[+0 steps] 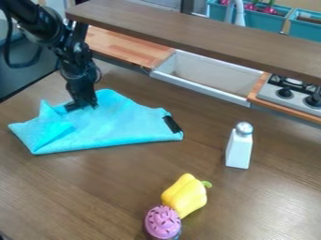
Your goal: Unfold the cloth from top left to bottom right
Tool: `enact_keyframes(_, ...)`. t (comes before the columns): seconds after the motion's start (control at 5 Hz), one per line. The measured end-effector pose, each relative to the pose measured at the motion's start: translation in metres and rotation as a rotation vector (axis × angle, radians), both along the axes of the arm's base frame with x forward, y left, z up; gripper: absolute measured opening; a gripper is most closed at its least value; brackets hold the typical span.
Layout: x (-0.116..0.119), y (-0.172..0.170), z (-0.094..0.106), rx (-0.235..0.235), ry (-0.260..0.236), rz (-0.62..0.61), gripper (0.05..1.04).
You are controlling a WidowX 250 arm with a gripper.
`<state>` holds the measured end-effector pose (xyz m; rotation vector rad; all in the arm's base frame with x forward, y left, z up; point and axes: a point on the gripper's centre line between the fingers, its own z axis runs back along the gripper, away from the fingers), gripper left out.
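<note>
Folded left end: Layered corners of the blue cloth (119, 124), at the upper left of the desk (94, 192), could drag along together if I catch more than one ply; which layer is uppermost is hard to read.
Claw: My claw (81, 106) is down at the cloth's upper left part; whether it is open, closed or gripping fabric, I cannot tell. A shallow pinch could slip.
Black strip: The dark patch (171, 124) marks the cloth's right end; I cannot make out what it is.
Cupcake and pepper: A wide pull toward bottom right could topple the toy cupcake (163, 222), its base near the view's lower edge, or the yellow pepper (185, 194).
Shaker: Upright at right, the shaker (239, 147) could tip if fabric swings wide.
</note>
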<state>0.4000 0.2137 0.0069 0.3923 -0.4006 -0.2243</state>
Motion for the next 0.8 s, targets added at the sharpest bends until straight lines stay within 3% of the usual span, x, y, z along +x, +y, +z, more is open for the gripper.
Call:
enact_keyframes(0.2, -0.005, 0.002, -0.003, -0.029, 0.014, 0.001, 0.050)
enact_keyframes(0.4, -0.005, 0.001, 0.002, -0.067, -0.002, -0.007, 0.048)
enact_keyframes(0.6, -0.005, -0.001, 0.017, -0.075, -0.037, -0.027, 0.068)
enact_keyframes(0.8, -0.006, -0.003, 0.020, -0.086, -0.045, -0.026, 0.211)
